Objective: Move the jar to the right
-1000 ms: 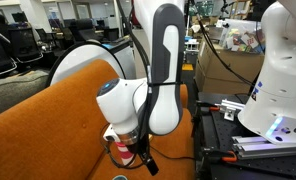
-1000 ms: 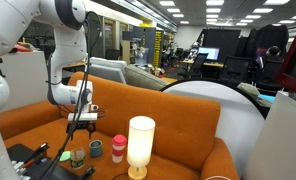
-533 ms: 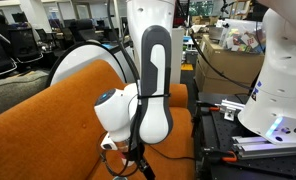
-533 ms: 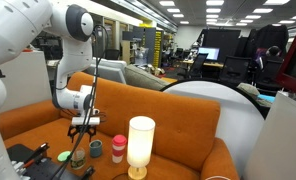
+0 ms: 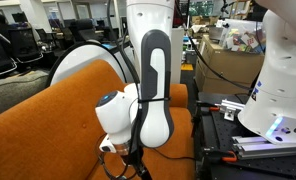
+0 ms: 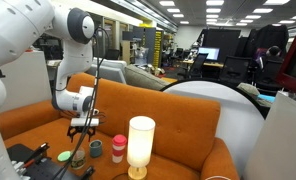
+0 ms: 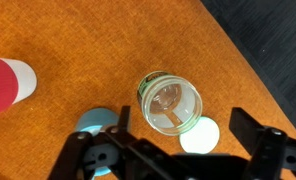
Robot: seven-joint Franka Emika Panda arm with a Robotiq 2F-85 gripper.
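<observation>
The jar is seen from above in the wrist view: a small round jar with a pale greenish rim, standing upright on the orange sofa seat. My gripper is open and hangs just above it, its dark fingers on either side and apart from the glass. In an exterior view the jar is a squat olive shape right under the gripper. In an exterior view the arm hides the jar.
A white cup with a pink cap stands right of the jar, then a glowing cream lamp. A grey cup and a pale disc lie close by. The sofa back rises behind.
The arm has come down over the jar since a second ago, and the gripper now hangs low above it. The jar has not moved.
</observation>
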